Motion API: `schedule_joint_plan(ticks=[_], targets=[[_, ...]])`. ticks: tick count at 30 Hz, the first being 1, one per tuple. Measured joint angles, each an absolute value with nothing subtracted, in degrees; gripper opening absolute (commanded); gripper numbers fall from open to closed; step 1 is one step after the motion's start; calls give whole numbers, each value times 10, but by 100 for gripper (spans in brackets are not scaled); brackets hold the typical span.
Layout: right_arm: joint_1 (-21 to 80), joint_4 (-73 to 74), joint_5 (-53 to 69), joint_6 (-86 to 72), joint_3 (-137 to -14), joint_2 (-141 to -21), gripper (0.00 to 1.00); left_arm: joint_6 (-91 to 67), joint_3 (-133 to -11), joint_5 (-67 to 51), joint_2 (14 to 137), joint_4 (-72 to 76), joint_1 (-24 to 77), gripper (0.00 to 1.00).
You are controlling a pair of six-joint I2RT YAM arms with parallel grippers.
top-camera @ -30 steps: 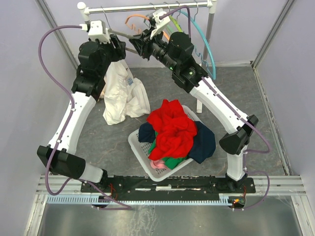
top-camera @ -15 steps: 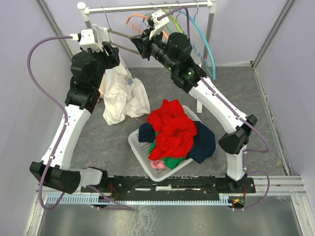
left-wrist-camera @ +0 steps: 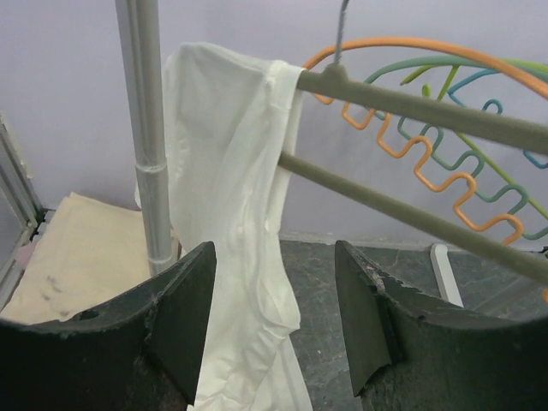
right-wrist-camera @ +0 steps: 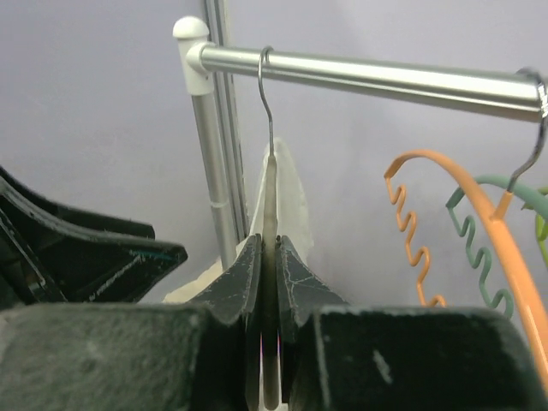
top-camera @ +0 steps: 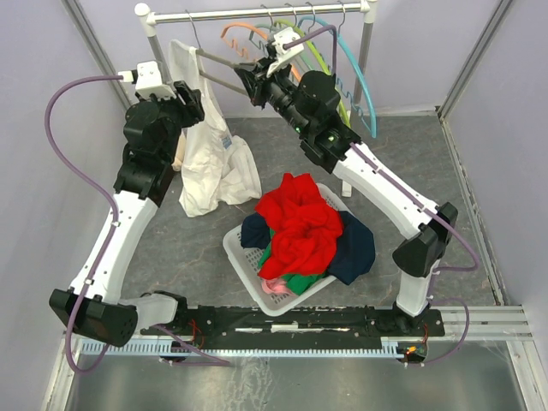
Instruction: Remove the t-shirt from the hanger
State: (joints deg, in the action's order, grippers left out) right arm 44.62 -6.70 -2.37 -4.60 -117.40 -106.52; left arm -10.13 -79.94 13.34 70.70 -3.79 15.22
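1. White t-shirt [top-camera: 205, 150] of thin slack cloth hangs bunched on the far-left tip of the grey hanger w/ wire hook [left-wrist-camera: 411, 98], its lower part pooled on the floor. Not off yet.
2. Right gripper [right-wrist-camera: 270, 248] is clamped on the hanger's right end, away from the hook, jaws tight on both sides. Left gripper [left-wrist-camera: 274, 274] is spread open w/ nothing in it, facing the cloth from near, not touching.
3. Risk: left claw closes on too little cloth, or on air. Then the fabric slips out and the t-shirt doesn't budge. It's easy to pinch just one layer.
4. Risk: pull goes toward the hook instead of off the tip. Then the neck opening snags on the hanger's end and may stretch.
5. Risk: a hard tug drags the hanger, so it twists in the right grip or the hook lifts off the silver metal rail [right-wrist-camera: 368, 75]. The hook sits near the rail's white end cap [right-wrist-camera: 192, 30].
6. Risk: the orange wavy plastic hanger [left-wrist-camera: 411, 145] and the teal and green ones hang just beside. Any swing could tangle them.
7. Surface: dark grey mottled floor [top-camera: 171, 240]. A white slatted laundry basket [top-camera: 235, 248] sits mid-floor, piled w/ red, navy and green clothes. A beige pad [left-wrist-camera: 77, 248] lies by the post's foot.
8. Room: pale lilac walls [top-camera: 43, 103], metal struts in the corners.
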Motion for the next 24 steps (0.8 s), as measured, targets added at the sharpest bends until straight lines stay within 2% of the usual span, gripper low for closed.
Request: schedule_joint_plan(ticks=[14,24], targets=[[446,-191,-42,-31,-1128,-1040,2,-101,-779,155,701,-22,152,64],[446,-210,-51,-16,-1117,-1018,2,-101,-805,155,745,2,152,64]])
